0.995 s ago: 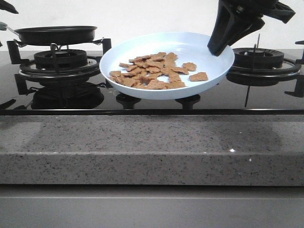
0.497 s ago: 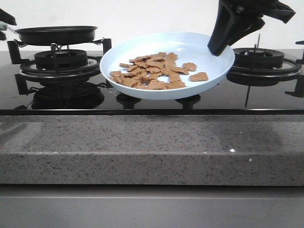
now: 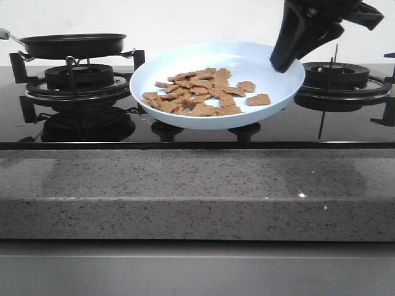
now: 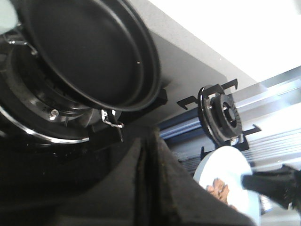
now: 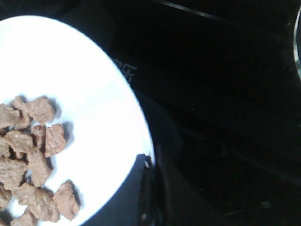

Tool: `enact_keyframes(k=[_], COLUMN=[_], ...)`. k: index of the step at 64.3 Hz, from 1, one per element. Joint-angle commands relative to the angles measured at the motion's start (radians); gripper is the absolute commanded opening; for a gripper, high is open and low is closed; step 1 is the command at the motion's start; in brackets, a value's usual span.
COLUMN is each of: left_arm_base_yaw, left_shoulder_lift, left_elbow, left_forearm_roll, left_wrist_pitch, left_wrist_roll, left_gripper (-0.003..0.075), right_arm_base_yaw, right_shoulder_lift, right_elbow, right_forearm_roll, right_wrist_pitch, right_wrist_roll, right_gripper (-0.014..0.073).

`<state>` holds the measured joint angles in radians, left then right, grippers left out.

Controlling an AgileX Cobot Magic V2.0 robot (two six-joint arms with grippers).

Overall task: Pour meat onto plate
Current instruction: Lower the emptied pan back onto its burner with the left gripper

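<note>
The pale blue plate [image 3: 259,61] is at the middle of the stove with the meat [image 3: 197,92], a loose pile of reddish-brown pieces, spread on it. My right gripper [image 3: 279,61] is shut on the plate's right rim; the right wrist view shows its jaws pinching the plate's edge [image 5: 94,94] beside the meat [image 5: 33,155]. My left gripper [image 4: 149,141] is shut and empty, out of the front view, near the black frying pan [image 4: 84,52]. The left wrist view also shows the plate [image 4: 230,165] farther off.
The black frying pan [image 3: 73,44] sits empty on the left burner [image 3: 77,80]. A bare burner [image 3: 342,77] stands at the right, just behind my right gripper. A speckled granite counter edge [image 3: 197,191] runs along the front of the glass stove top.
The dark part of my left gripper at the top left has drawn out of the front view, leaving the pan's handle showing. The plate and right gripper have stayed put.
</note>
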<state>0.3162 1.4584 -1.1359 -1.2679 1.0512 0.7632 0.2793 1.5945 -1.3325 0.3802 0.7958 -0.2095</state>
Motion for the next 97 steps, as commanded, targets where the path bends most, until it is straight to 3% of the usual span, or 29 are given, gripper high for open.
enact_keyframes(k=[1, 15, 38, 68, 86, 97], left_arm_base_yaw=[-0.012, -0.120, -0.292, -0.296, -0.296, -0.296], left_shoulder_lift=[-0.125, -0.376, -0.744, -1.172, -1.207, -1.207], left_elbow=[-0.004, 0.029, 0.172, 0.572, 0.596, 0.596], left_forearm_roll=[0.017, 0.322, 0.908, 0.952, 0.952, 0.952], left_wrist_pitch=[-0.062, -0.317, -0.469, -0.643, -0.659, -0.661], left_wrist_roll=[0.009, -0.052, -0.386, -0.399, -0.399, -0.399], left_gripper=[-0.0020, -0.0020, -0.0020, -0.0020, -0.0020, -0.0020], right_arm_base_yaw=[-0.001, -0.001, -0.001, -0.001, -0.001, -0.007], right_shoulder_lift=[-0.043, -0.043, -0.043, -0.043, -0.043, -0.036], right_elbow=[-0.025, -0.025, -0.025, -0.025, -0.025, -0.046], right_forearm_roll=[0.033, 0.033, 0.033, 0.033, 0.033, 0.097], right_wrist_pitch=[-0.039, -0.039, -0.039, -0.040, -0.044, -0.033], right_wrist_roll=[-0.004, -0.004, -0.004, -0.004, -0.004, -0.003], right_gripper=[-0.0060, -0.0060, -0.0060, -0.0060, -0.0060, -0.0060])
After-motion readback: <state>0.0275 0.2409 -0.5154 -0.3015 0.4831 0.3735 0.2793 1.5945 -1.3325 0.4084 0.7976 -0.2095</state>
